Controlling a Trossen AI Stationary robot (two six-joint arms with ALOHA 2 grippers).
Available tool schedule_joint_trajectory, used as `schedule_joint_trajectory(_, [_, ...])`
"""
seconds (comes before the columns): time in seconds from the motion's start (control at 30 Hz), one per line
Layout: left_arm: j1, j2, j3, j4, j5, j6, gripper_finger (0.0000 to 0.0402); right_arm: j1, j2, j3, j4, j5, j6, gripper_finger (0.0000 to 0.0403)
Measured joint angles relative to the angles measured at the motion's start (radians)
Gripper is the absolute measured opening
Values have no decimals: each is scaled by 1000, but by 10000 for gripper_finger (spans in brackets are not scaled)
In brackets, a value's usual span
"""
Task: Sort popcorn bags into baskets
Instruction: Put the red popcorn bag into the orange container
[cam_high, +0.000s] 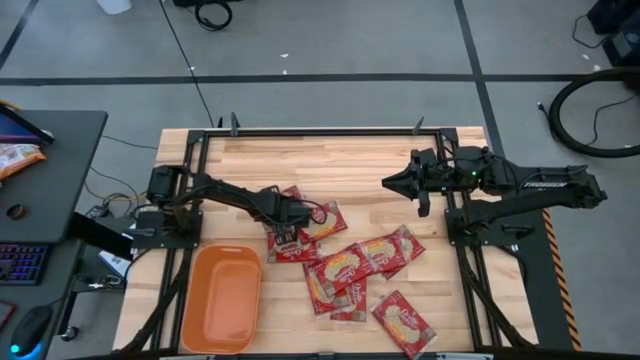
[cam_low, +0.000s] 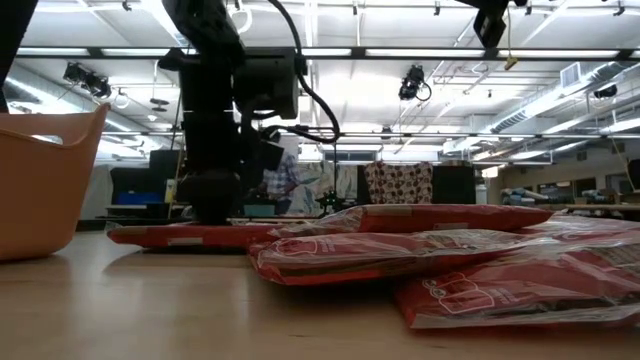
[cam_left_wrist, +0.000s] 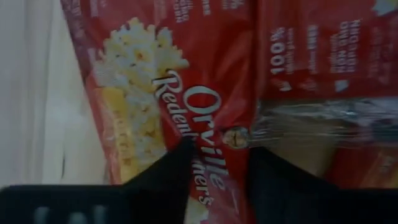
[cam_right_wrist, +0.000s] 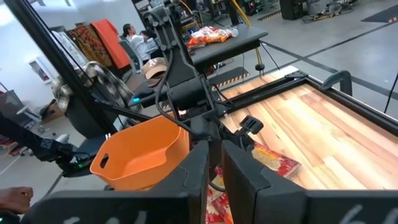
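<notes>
Several red popcorn bags (cam_high: 345, 265) lie flat and overlapping on the wooden table's middle and near right part, and one (cam_high: 403, 322) lies apart by the near edge. My left gripper (cam_high: 284, 238) points down onto the leftmost bag (cam_high: 292, 250), right of the orange basket (cam_high: 190, 300), and is closing on it. In the low view this gripper (cam_low: 213, 212) stands on that bag (cam_low: 170, 236), left of the other bags (cam_low: 400, 255). My right gripper (cam_high: 388, 182) hovers shut above the bare far right of the table, holding nothing. My left gripper comes from above, pointing down, and is closing its two fingers on the popcorn bag's printed face (cam_left_wrist: 217, 143), by the white lettering beside the popcorn picture. The film is creased next to the fingers. The bag lies flat on the table (cam_low: 130, 238).
The basket (cam_low: 40, 180) sits at the table's near left corner, and the right wrist view shows it (cam_right_wrist: 140, 149) empty. A black frame rail (cam_high: 320, 131) runs along the far edge. An orange-and-white snack packet (cam_high: 18, 155) lies on the side desk. People (cam_right_wrist: 127, 31) sit beyond the table.
</notes>
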Motion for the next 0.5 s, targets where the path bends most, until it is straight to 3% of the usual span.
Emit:
schedule_joint_trajectory(0.17, [2, 0, 35, -56, 29, -5, 20, 0, 0, 0, 3, 0, -4, 50])
schedule_joint_trajectory(0.33, [16, -14, 116, -172, 71, 8, 20, 0, 0, 0, 2, 0, -5, 50])
schedule_joint_trajectory(0.5, [35, -80, 230, -357, 188, -32, 20, 0, 0, 0, 2, 0, -5, 50])
